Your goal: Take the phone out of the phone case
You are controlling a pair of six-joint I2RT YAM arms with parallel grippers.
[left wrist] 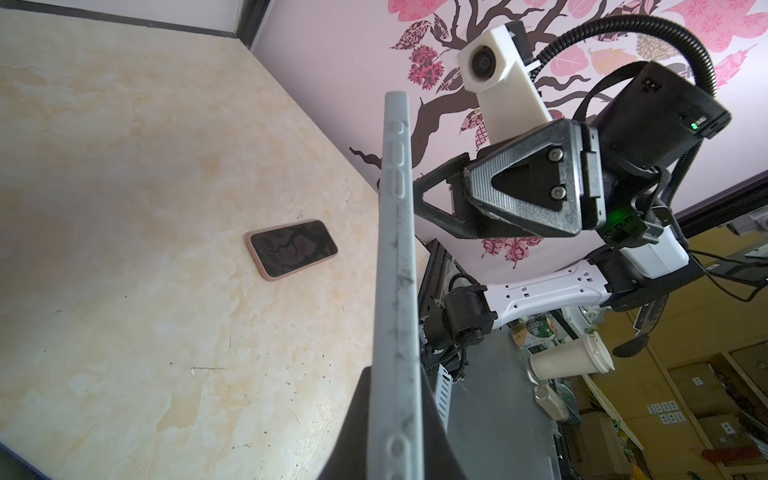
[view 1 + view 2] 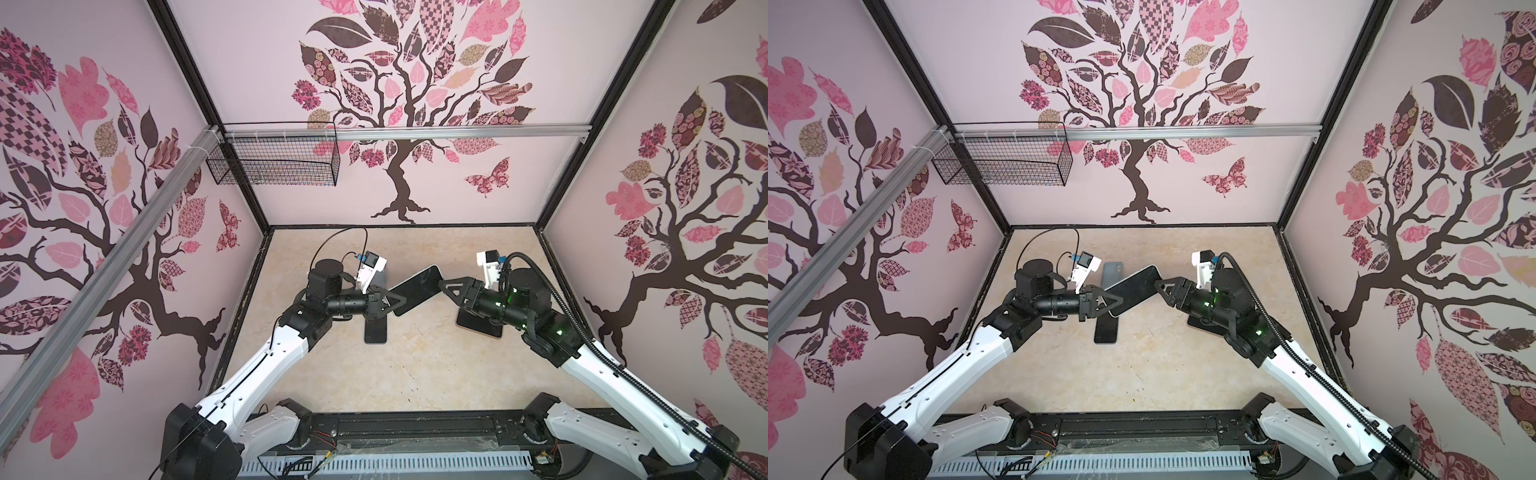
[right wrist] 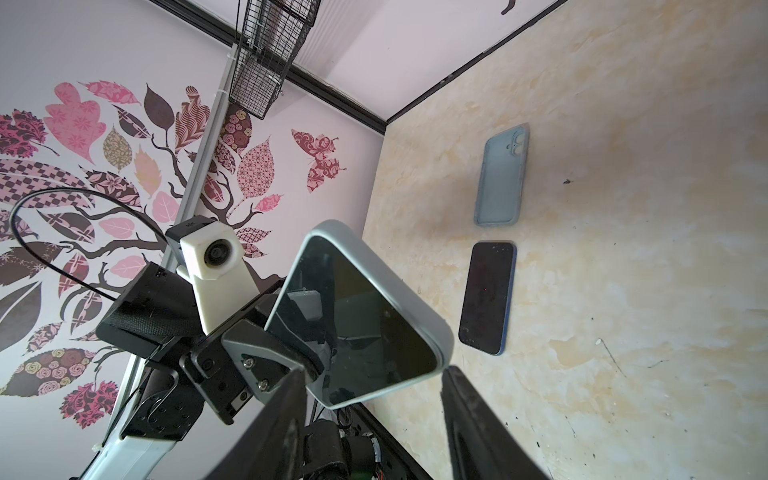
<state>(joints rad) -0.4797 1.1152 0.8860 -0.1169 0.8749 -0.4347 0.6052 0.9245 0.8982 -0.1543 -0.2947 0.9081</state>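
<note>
A phone [image 3: 365, 316] with a dark screen sits in a grey phone case [image 3: 399, 295] and is held up in the air over the middle of the table. My left gripper [image 2: 401, 302] is shut on one end of it; the left wrist view shows the case edge [image 1: 395, 249] pinched between the fingers [image 1: 432, 432]. At the opposite end my right gripper [image 2: 441, 283] is open. In the right wrist view its fingers [image 3: 469, 415] stand on either side of the phone's corner, with gaps on both sides.
A bare dark phone [image 2: 376, 328] lies on the table below the held one, with an empty grey-blue case [image 3: 500, 178] just beyond it. A phone in a pink case [image 1: 291, 249] lies under my right arm. A wire basket [image 2: 274, 162] hangs on the back wall.
</note>
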